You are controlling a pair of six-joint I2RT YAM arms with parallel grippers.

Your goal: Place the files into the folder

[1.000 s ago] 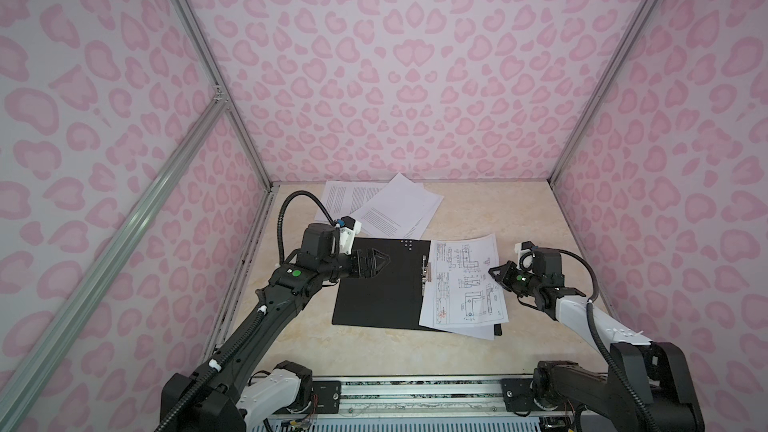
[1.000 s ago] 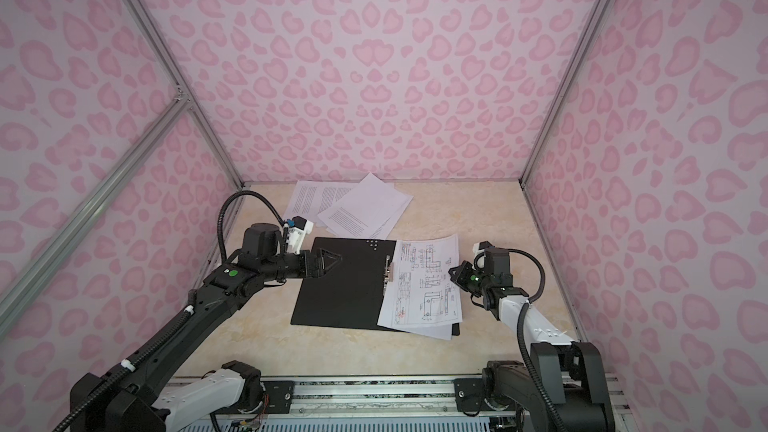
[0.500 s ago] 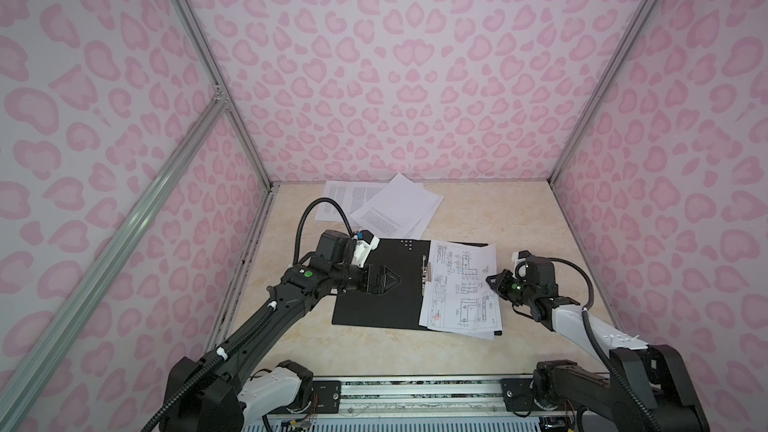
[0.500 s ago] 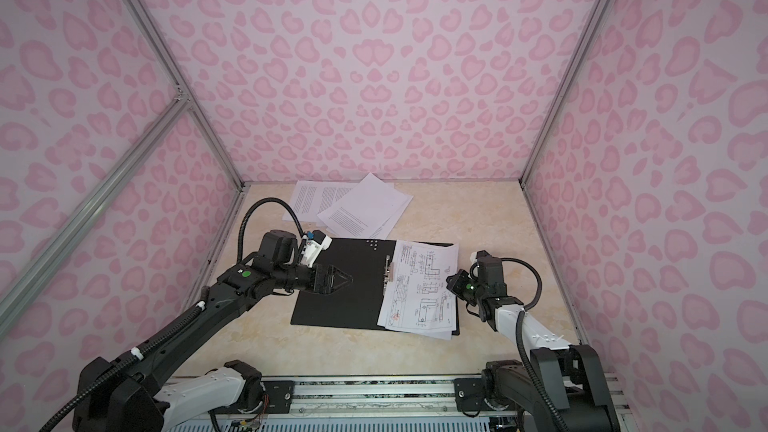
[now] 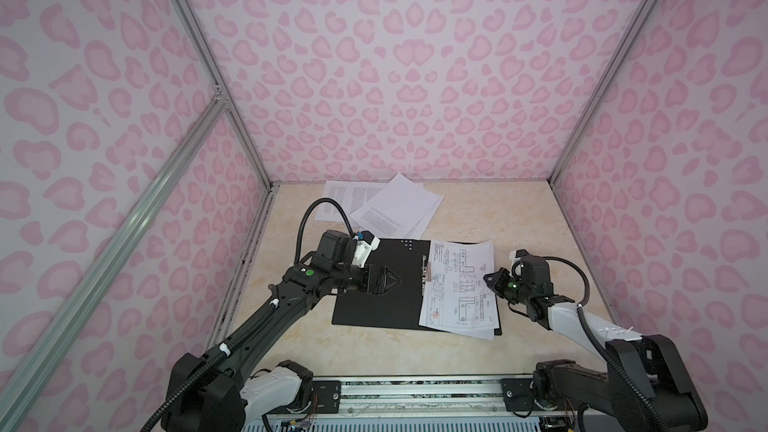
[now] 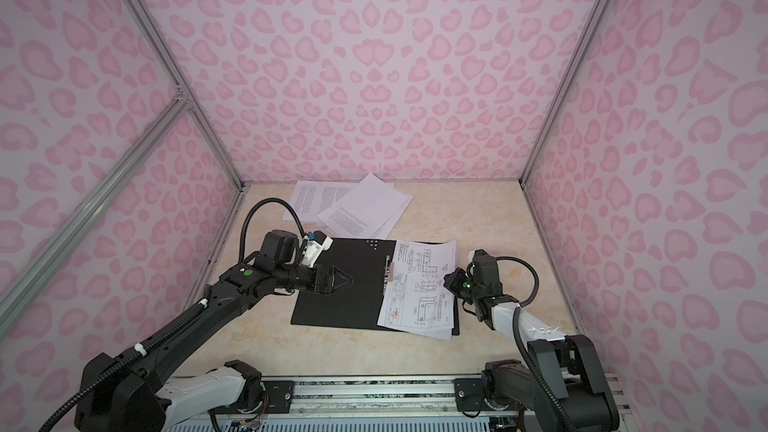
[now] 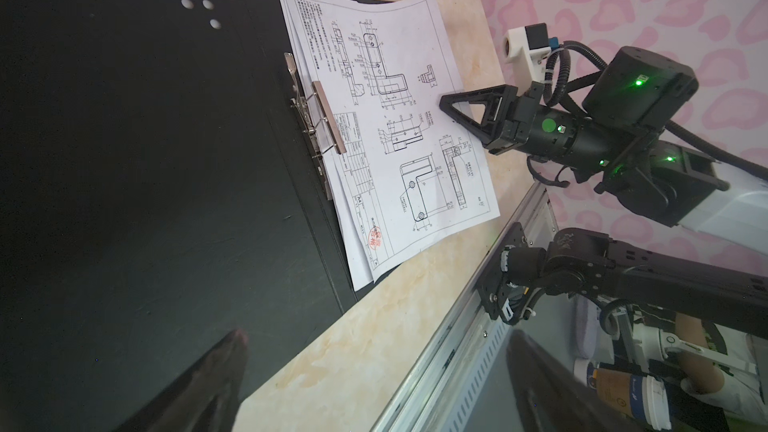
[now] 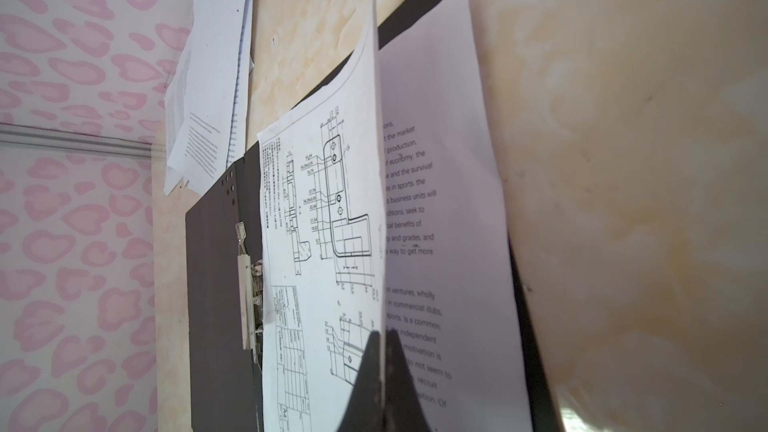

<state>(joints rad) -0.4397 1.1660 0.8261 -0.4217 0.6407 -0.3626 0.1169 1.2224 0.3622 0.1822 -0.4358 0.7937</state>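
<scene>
Folder [image 5: 365, 309] open at mid-frame, drawing sheet [image 5: 457, 284] laid inside, its edge pinched by right gripper [image 5: 486, 280]; left gripper [image 5: 395, 281] gaping, empty; printed sheets [image 5: 395, 209] at upper centre yet to file.

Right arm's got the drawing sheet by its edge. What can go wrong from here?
The right gripper pinches only the outer edge of the drawing sheet, raised off the text sheet below; a pull may crease it or drag it askew.
Both sheets overhang the near edge of the folder, skewed; closing now would likely bend their corners.
Whether they sit under the clip is unclear, so they may slide.
</scene>
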